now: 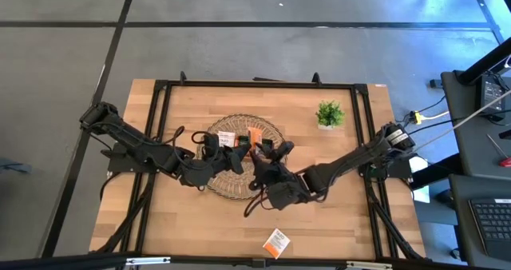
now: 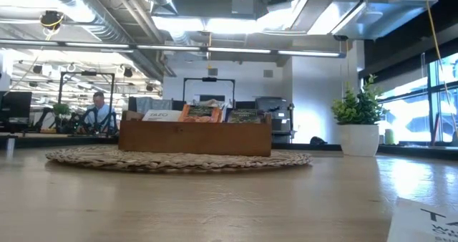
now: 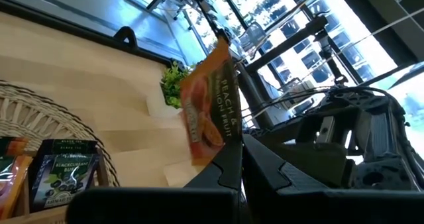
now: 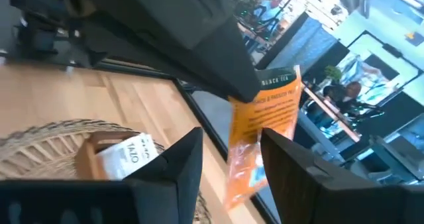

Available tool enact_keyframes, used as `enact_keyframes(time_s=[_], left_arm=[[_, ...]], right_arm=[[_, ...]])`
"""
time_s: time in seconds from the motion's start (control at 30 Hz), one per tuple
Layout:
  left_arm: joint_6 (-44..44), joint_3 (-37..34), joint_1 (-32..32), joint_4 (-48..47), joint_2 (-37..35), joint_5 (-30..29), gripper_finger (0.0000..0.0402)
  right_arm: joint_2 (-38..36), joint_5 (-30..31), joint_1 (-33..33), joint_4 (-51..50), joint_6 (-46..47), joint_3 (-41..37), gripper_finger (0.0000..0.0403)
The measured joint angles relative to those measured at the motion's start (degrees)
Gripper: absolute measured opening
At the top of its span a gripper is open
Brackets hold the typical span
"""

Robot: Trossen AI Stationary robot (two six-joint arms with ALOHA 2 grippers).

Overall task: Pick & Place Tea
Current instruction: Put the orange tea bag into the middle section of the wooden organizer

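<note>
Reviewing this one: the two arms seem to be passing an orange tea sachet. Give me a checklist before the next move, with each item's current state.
1. Left end effector shut on the orange sachet: ok.
2. Sachet hangs between the fingers of the right end effector: ok.
3. Right end effector closed on the sachet: not ok, its fingers stand apart.
4. Sachet lifted off the table, over the woven mat: ok.
5. Free room in the wooden tray for it: cannot tell.
6. All tea off the table: not ok, a stray sachet lies near the table's front edge.
</note>
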Motion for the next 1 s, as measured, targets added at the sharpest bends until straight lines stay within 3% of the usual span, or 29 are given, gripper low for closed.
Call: enact_keyframes(time_s=[0.37, 0.9, 1.0], left_arm=[[0.02, 0.00, 0.00, -0.42, 0.00, 0.20, 0.0002], [0.02, 0.00, 0.00, -0.43, 0.00, -0.35, 0.0002], [0.36, 0.00, 0.00, -0.43, 0.00, -0.36, 0.0002]], right_arm=[[0.00, 0.21, -0.79, 0.02, -1.28, 0.00, 0.0126], [0.00, 0.21, -0.76, 0.02, -1.45, 0.00, 0.0009], [0.00, 0.21, -0.76, 0.02, -1.52, 0.00, 0.0007]])
